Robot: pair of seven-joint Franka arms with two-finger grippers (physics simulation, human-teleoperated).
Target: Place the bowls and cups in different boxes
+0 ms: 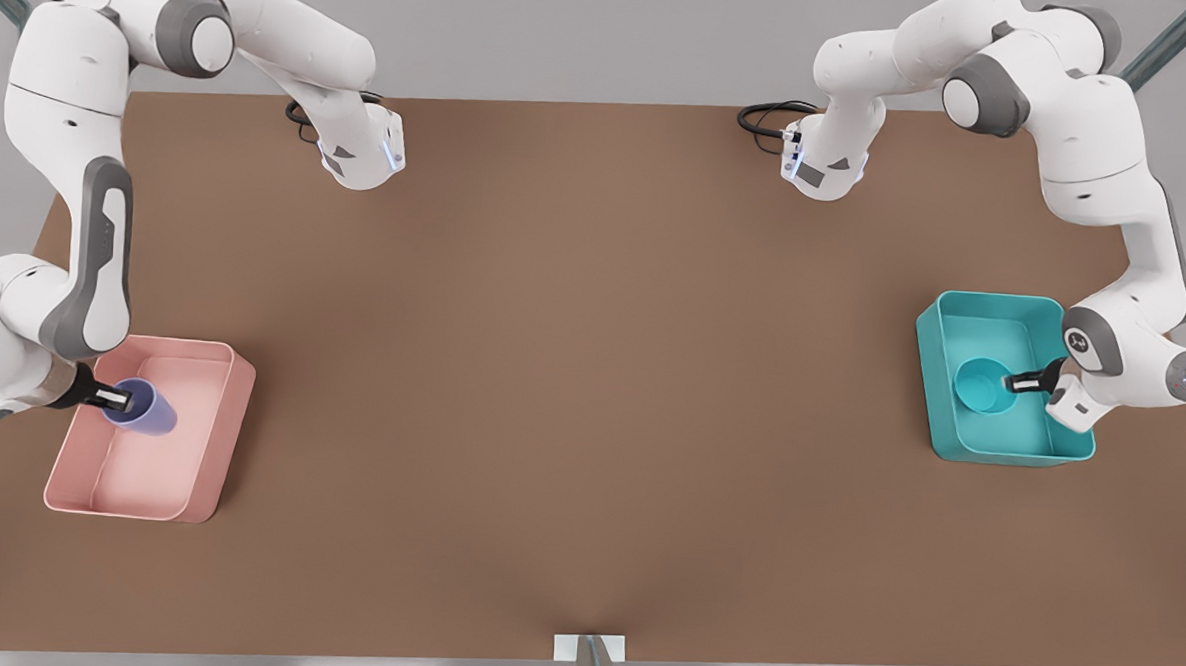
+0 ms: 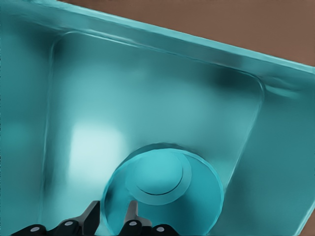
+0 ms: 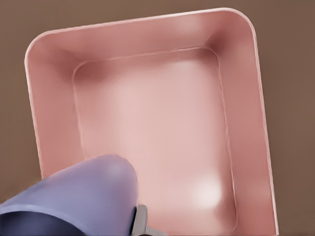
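My left gripper (image 1: 1019, 383) (image 2: 110, 209) is at the front view's right, open around the rim of the teal bowl (image 1: 981, 385) (image 2: 167, 191), one finger inside and one outside. The bowl rests on the floor of the teal box (image 1: 934, 388) (image 2: 275, 147). At the front view's left, my right gripper (image 1: 120, 399) is shut on the rim of the lavender cup (image 1: 152, 411) (image 3: 83, 196), which is tipped on its side over the pale pink box (image 1: 220, 437) (image 3: 49, 123). The cup hides most of that gripper in the right wrist view.
Both boxes stand on a brown table (image 1: 591, 373), the pink one near the front view's left edge and the teal one near its right edge. The arms' bases and cables sit at the far side.
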